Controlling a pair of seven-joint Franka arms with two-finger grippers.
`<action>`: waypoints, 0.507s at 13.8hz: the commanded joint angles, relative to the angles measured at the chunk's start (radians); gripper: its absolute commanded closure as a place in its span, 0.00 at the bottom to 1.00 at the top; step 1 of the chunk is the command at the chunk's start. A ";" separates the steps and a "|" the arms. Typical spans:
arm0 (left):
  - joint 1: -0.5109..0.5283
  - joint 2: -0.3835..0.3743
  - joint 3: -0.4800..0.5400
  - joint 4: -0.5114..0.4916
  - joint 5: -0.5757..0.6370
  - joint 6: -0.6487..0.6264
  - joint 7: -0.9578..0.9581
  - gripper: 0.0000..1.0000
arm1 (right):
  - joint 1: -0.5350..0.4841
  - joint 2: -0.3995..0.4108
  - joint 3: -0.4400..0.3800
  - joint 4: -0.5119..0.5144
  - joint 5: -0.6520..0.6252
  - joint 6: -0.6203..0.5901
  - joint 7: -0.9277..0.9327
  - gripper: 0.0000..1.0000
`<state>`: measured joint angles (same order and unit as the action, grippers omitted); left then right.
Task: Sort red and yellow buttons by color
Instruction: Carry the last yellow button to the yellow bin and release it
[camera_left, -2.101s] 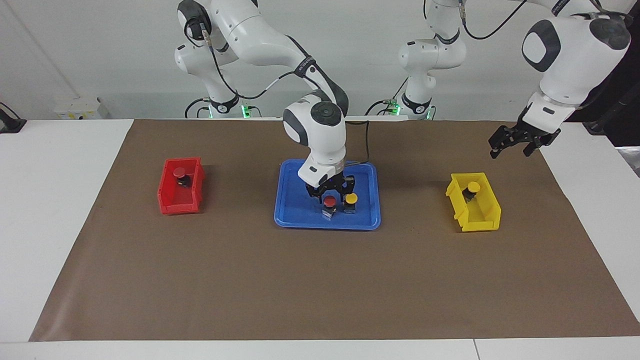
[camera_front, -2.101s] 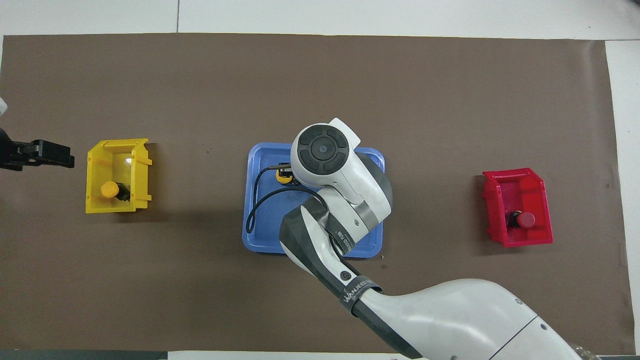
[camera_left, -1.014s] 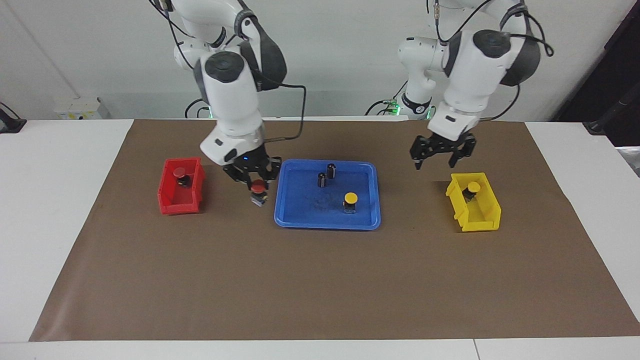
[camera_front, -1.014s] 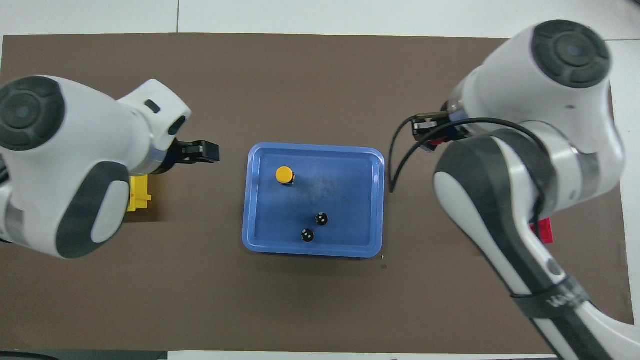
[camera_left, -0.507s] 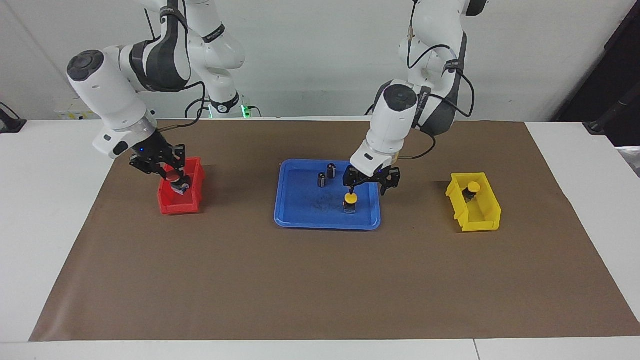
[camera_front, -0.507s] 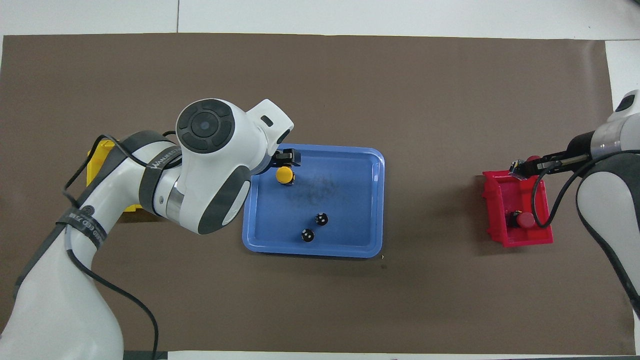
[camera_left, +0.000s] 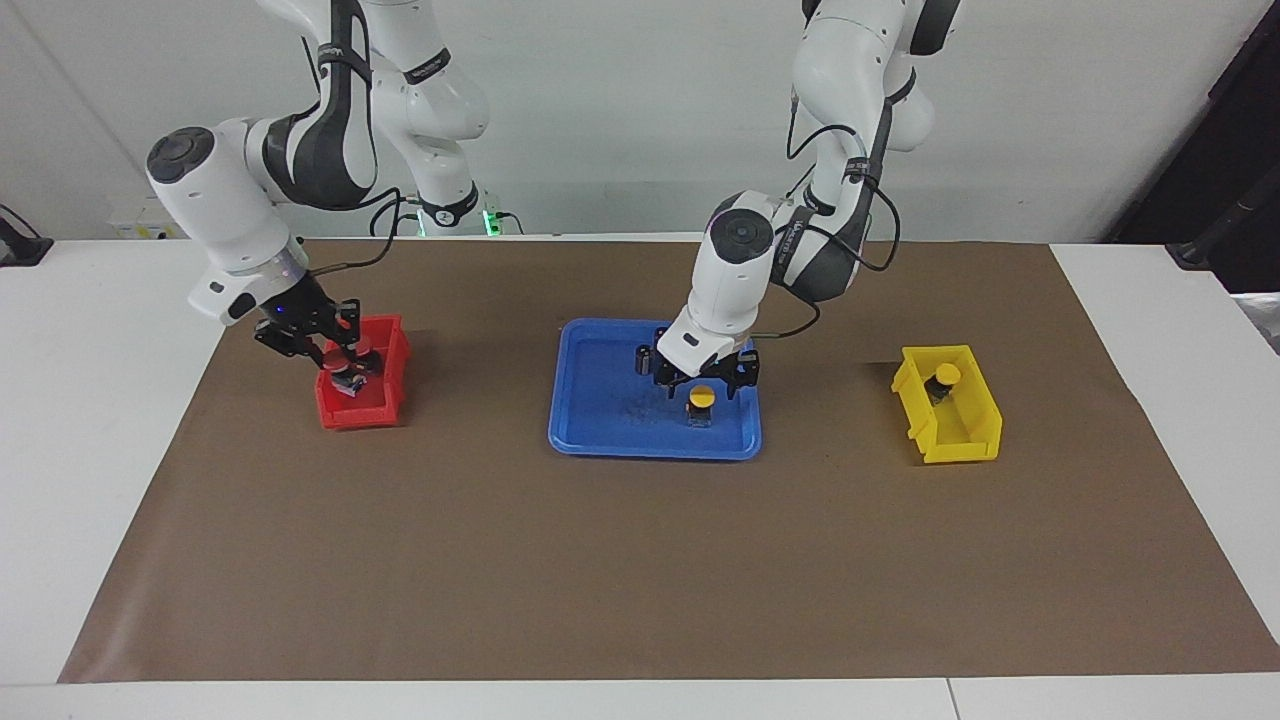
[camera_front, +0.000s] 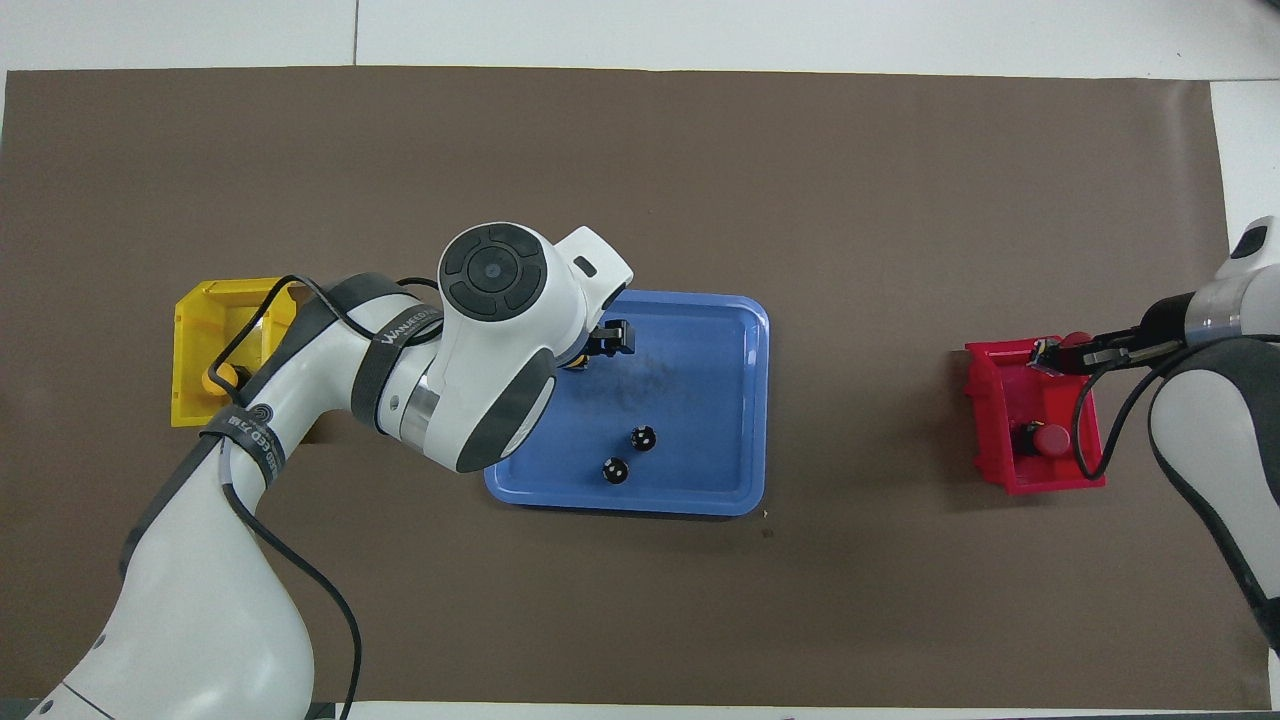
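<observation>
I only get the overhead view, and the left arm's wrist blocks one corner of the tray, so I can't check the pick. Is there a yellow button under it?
Observer: Yes. The facing view shows a yellow button standing upright in the blue tray, directly under the left gripper.
Operator: Is it gripped?
Observer: No. The fingers are spread to either side of the cap, not closed on it.
Operator: How high is the right gripper?
Observer: The right gripper is low over the red bin, holding a tilted red button above the rim.
</observation>
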<state>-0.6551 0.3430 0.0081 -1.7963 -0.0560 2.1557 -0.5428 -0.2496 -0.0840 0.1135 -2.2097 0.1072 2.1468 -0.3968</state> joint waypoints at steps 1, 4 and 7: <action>-0.015 0.001 0.016 -0.002 -0.013 0.024 -0.075 0.98 | -0.020 -0.028 0.014 -0.065 0.023 0.054 -0.028 0.86; -0.015 0.013 0.016 0.003 -0.013 0.032 -0.083 0.99 | -0.014 -0.022 0.015 -0.108 0.023 0.119 -0.028 0.86; -0.009 -0.008 0.023 0.073 -0.012 -0.121 -0.085 0.99 | -0.007 -0.017 0.015 -0.151 0.023 0.166 -0.023 0.86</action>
<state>-0.6553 0.3464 0.0102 -1.7758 -0.0560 2.1370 -0.6202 -0.2496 -0.0822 0.1193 -2.3212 0.1072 2.2763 -0.3968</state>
